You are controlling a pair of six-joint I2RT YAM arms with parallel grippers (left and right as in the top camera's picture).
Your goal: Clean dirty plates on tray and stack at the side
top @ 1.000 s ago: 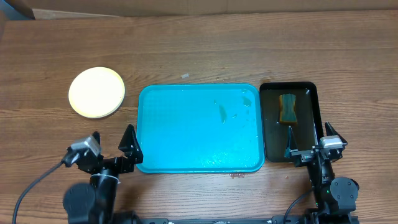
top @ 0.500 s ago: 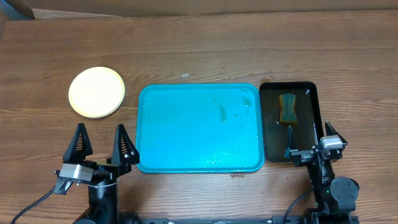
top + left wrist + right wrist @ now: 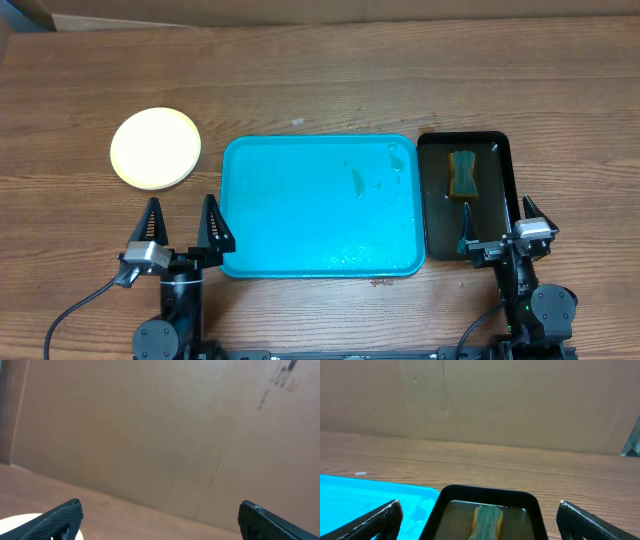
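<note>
One plate (image 3: 155, 148), one turquoise tray (image 3: 300, 205), one black tray (image 3: 497, 165), one sponge (image 3: 463, 174), one left tool (image 3: 181, 201), one right tool (image 3: 497, 206)

The light is bright and even, coming from above. Shadows are small and soft. The wet tray (image 3: 300, 200) shines near the bottom. The left wrist view looks blurry.

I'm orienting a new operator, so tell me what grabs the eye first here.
The large turquoise-blue rectangular plastic tray dominates mid-table, bare of plates, with only faint smears on it. Left of it sits a round pale yellow plate; right of it, a narrow black tray holds a yellow-and-green sponge.
</note>
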